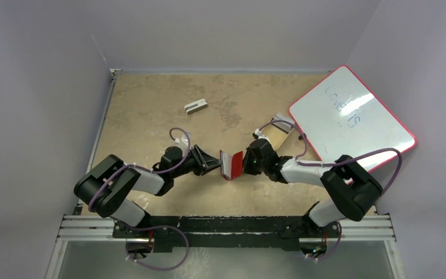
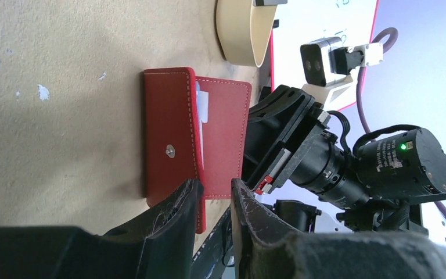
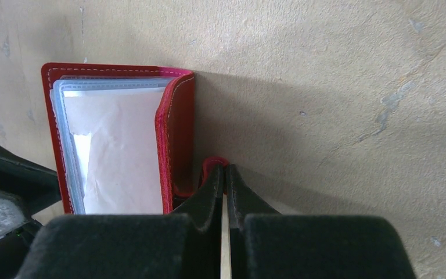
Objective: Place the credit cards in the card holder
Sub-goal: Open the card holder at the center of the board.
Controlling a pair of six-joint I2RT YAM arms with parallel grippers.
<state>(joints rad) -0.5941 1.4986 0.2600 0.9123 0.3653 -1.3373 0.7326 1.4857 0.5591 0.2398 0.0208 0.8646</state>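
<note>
The right end effector (image 3: 225, 171) pinches card holder (image 3: 177, 128); left end effector (image 2: 216, 195) apart, straddling its half-hidden edge.

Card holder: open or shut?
Open. The card holder has its covers apart; the right wrist view shows clear inner sleeves exposed.

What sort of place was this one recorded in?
Probably a robotics lab test cell: a worn tan tabletop boxed in by plain grey walls, robot arms bolted to a metal rail, and a red-edged whiteboard leaning at the right.
</note>
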